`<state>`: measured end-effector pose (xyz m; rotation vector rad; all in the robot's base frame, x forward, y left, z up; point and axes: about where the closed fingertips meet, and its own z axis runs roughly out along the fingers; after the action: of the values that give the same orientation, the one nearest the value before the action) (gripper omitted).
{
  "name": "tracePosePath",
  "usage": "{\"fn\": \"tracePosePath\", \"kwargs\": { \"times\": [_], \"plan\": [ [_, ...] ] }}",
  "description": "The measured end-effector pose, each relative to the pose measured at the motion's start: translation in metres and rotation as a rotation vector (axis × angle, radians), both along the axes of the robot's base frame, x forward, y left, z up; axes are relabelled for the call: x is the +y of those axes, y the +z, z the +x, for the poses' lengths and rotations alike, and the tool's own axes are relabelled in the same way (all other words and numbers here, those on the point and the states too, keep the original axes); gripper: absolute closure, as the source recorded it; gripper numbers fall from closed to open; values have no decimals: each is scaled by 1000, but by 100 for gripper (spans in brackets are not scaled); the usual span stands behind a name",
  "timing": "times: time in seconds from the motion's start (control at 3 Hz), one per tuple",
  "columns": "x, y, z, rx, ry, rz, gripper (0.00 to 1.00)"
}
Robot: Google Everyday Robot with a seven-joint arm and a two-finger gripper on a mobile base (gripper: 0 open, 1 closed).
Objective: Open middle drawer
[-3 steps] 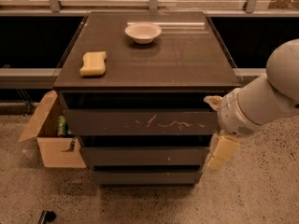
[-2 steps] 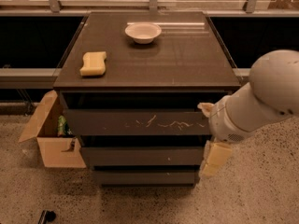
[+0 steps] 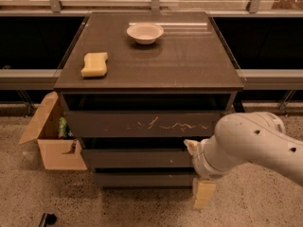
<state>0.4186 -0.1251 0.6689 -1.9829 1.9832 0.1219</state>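
The middle drawer [image 3: 137,158] is the plain dark front under the drawer front with white scratch marks [image 3: 142,124]; it looks shut. My gripper [image 3: 198,170] is at the cabinet's right front, in front of the right end of the middle drawer. Its two cream fingers stand apart, one above the other: the upper fingertip [image 3: 191,146] is at the middle drawer's top right edge, and the lower one [image 3: 203,193] hangs below the bottom drawer [image 3: 142,179]. The white arm [image 3: 255,143] hides the drawers' right ends. The gripper holds nothing.
A yellow sponge [image 3: 94,64] and a white bowl [image 3: 145,33] lie on the cabinet top [image 3: 180,60]. An open cardboard box [image 3: 52,141] stands on the floor against the cabinet's left side. Dark low shelves run behind on both sides.
The arm has swung left and down, bringing the gripper from beside the scratched top drawer to the right end of the middle drawer. The drawers have not moved.
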Motion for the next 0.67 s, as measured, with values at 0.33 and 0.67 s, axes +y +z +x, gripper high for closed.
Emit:
{"fn": "tracePosePath", "kwargs": {
  "times": [0.33,0.67],
  "plan": [
    [4,-45,3,-28,12,56,0],
    [8,-98,17,-32,3,135,0]
  ]
}}
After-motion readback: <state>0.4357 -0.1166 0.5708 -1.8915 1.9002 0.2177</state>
